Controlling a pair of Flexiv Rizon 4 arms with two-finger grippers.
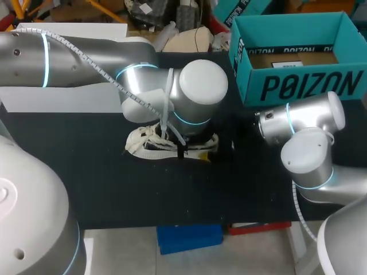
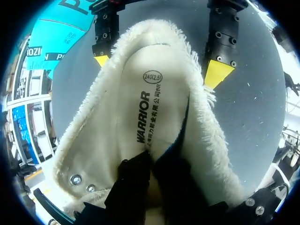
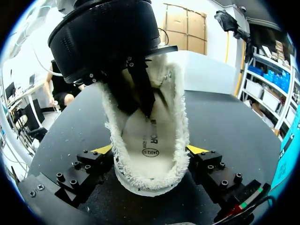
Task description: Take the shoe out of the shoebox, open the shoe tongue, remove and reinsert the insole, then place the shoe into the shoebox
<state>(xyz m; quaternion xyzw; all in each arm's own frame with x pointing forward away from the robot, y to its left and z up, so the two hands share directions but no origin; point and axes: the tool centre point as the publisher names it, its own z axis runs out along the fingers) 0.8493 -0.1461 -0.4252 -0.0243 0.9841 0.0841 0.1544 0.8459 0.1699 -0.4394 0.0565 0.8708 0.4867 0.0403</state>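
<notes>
- The left gripper (image 2: 151, 171) reaches down into the shoe (image 1: 172, 146), its dark fingers close together over the insole (image 2: 150, 108). Their tips are hidden, so it cannot be told whether they pinch the insole or only press on it.
- The right gripper (image 3: 150, 151) sits at the heel with a yellow tip against each side, and appears to clamp the shoe to steady it.
- The shoe lies on the table (image 1: 86, 172) near its middle, out of the box (image 1: 298, 57), so the first step is done.
- Its fleece-lined mouth gapes wide, so the opening step looks done too.
- The insole lies inside the shoe, with one long edge seeming to lift. Whether it is about to come out or is already back in cannot be judged.
- The box stands open at the table's far right, well apart from the shoe. Putting the shoe back in it is left to do.
</notes>
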